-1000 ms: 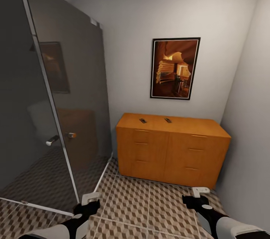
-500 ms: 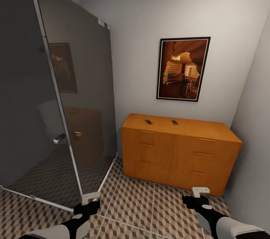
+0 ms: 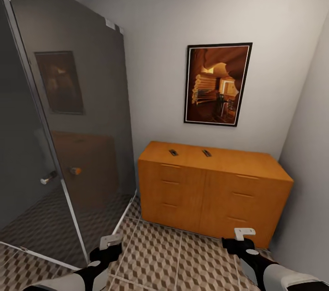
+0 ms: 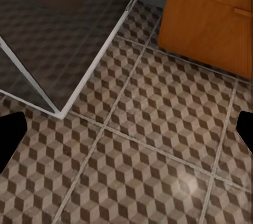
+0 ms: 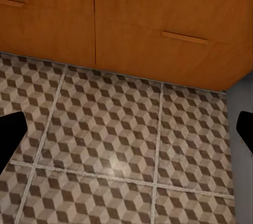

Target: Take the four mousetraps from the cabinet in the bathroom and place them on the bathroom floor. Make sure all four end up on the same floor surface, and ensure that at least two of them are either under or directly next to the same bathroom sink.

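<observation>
orange-brown cabinet point(image 3: 214, 186), brown-beige cube-patterned floor point(image 3: 183, 259)

**Count of items in the bathroom corner**

Two mousetraps lie on the cabinet top at centre frame: one point(image 3: 173, 152), and a second point(image 3: 206, 153) to its right. One cabinet point(image 3: 214, 190) with six drawer handles visible. One framed picture point(image 3: 217, 84) at upper right. One glass shower enclosure point(image 3: 59, 122) at left. Two grippers at the bottom edge: left point(image 3: 108, 246), right point(image 3: 241, 238).
</observation>
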